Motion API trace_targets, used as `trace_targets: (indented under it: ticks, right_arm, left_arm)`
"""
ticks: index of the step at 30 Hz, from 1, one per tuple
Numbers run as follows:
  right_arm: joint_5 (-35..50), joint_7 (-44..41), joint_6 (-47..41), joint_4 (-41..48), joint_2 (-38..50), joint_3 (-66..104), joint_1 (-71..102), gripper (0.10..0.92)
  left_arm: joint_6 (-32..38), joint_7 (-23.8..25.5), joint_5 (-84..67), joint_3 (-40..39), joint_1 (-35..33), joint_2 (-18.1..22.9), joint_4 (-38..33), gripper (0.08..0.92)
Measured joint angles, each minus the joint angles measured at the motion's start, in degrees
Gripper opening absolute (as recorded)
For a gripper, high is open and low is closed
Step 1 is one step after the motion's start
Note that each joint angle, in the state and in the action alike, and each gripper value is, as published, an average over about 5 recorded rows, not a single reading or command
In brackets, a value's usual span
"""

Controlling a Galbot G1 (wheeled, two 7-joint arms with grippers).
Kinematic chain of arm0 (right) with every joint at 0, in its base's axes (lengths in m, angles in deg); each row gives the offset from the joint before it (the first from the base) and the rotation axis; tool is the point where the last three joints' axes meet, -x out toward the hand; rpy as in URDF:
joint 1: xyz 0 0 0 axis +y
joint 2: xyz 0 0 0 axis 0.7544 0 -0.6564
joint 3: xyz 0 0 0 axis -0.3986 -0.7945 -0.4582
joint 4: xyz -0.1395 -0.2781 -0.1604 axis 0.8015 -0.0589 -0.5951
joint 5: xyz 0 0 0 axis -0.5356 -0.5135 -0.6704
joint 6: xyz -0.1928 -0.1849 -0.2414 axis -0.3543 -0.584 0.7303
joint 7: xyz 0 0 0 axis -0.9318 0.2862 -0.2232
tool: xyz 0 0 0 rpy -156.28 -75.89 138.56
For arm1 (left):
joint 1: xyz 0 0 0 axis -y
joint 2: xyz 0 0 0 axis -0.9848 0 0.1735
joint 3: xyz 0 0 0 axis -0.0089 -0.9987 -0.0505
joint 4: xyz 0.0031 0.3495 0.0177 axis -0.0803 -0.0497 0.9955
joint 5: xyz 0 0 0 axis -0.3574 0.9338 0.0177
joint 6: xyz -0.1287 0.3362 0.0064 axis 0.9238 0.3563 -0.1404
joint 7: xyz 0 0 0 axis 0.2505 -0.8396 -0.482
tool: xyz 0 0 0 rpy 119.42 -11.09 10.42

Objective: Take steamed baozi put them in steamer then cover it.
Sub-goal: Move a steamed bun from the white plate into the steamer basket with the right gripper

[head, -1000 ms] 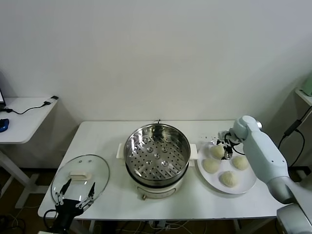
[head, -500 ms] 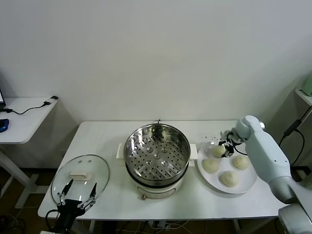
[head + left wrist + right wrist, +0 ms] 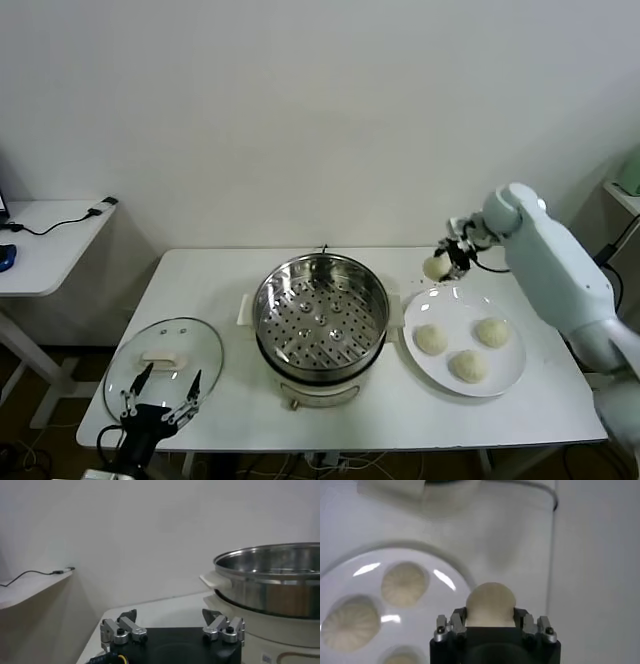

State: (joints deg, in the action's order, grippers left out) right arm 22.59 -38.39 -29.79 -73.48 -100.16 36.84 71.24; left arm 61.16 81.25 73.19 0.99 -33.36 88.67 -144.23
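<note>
Above the far edge of the white plate (image 3: 500,378), my right gripper (image 3: 447,262) grips one baozi (image 3: 435,267), so I must next carry it left over the empty steamer (image 3: 321,318), while my left gripper (image 3: 158,393) waits open near the cover (image 3: 163,362).

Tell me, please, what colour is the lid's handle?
White; the handle shows best in the head view.

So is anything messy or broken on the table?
No, nothing stands out. The right gripper holds one baozi above the table, three sit on the plate, and the cover lies flat beside the steamer.
</note>
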Motion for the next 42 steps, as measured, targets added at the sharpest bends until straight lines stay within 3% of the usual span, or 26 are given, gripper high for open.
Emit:
trace_targets:
  ticks: [9, 15, 27, 42]
  right_arm:
    - [13.0, -2.2, 10.0, 3.2, -7.6, -13.2, -10.2, 0.619]
    - [16.4, -2.0, 20.1, 1.0, -10.2, -21.6, -12.7, 0.619]
    - [12.0, -0.2, 38.5, -1.6, -13.7, -31.4, -13.9, 0.62]
    - [7.9, 2.4, 46.3, 0.8, -17.7, -33.9, -11.1, 0.619]
  left_arm:
    - [0.0, -0.1, -0.2, 0.2, 0.3, 0.7, 0.0, 0.823]
    - [0.1, -0.4, -0.3, 0.4, 0.0, 1.4, -0.3, 0.823]
    - [0.5, -0.8, 0.0, 0.4, -0.5, 2.8, -1.0, 0.823]
    - [0.8, -1.2, 0.3, 0.2, -1.1, 3.8, -2.2, 0.823]
